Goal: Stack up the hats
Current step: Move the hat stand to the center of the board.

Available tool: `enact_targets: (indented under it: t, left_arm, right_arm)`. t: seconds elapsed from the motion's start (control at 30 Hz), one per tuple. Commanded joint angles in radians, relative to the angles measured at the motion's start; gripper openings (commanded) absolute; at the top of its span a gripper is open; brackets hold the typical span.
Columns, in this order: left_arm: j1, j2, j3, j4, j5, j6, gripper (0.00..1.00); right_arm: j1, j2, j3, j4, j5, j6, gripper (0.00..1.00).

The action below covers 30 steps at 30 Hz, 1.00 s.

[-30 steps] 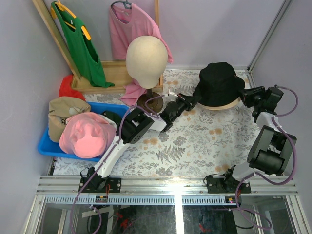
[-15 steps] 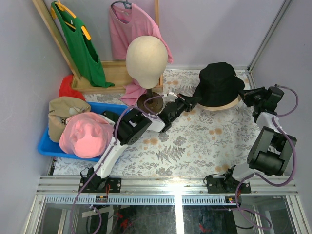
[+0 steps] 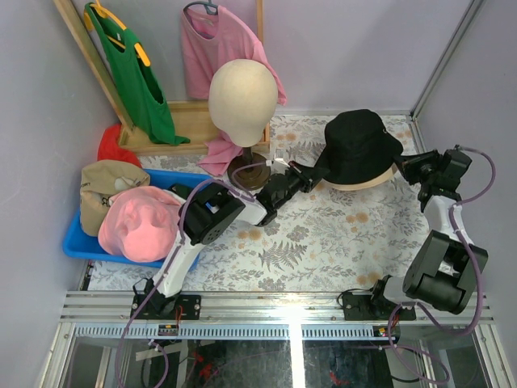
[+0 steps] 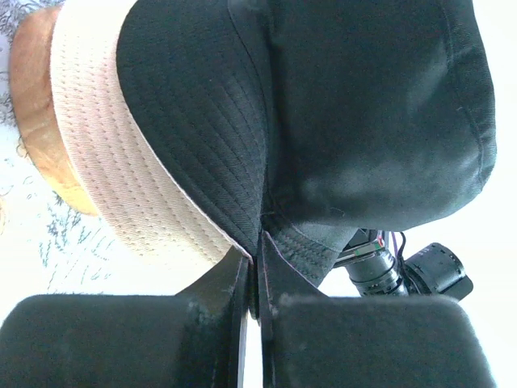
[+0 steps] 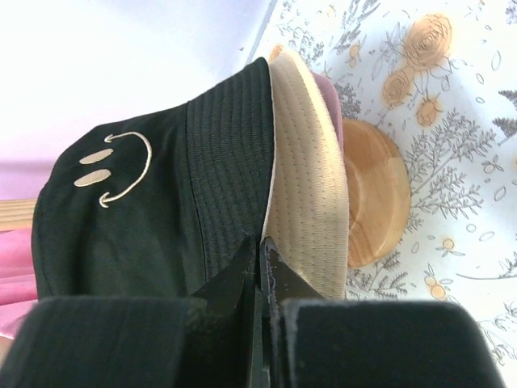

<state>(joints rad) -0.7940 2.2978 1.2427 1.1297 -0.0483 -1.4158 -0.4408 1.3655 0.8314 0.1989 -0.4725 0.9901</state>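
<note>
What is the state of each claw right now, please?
Left claw: closed on the brim of the black hat.
Right claw: closed on the same hat's brim.

**Black bucket hat tops the stack**

A black bucket hat [image 3: 359, 145], with a smiley face stitched on its crown, sits over a beige hat [image 3: 367, 179] at the far right of the tabletop [image 3: 323, 234]. A pink hat [image 3: 141, 222] and a tan cap [image 3: 105, 184] lie touching in the blue bin [image 3: 74, 241] at the left.
</note>
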Motion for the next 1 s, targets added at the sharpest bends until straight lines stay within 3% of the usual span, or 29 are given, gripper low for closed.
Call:
enact_targets:
  t: [0.0,0.43,0.97]
  left_arm:
    - [-0.018,-0.048,-0.066,0.064,0.031,0.025,0.0]
    - [-0.052,-0.2,-0.278,0.098,0.04,0.047,0.0]
    - [-0.121,-0.46,-0.643,0.128,-0.059,0.085,0.0]
  right_arm:
    - [0.004,-0.072,-0.036,-0.025,-0.005,-0.028,0.0]
    - [0.003,-0.251,-0.141,-0.149,-0.028,-0.053,0.0]
    - [0.013,-0.523,-0.293,-0.322,-0.058,-0.063,0.0]
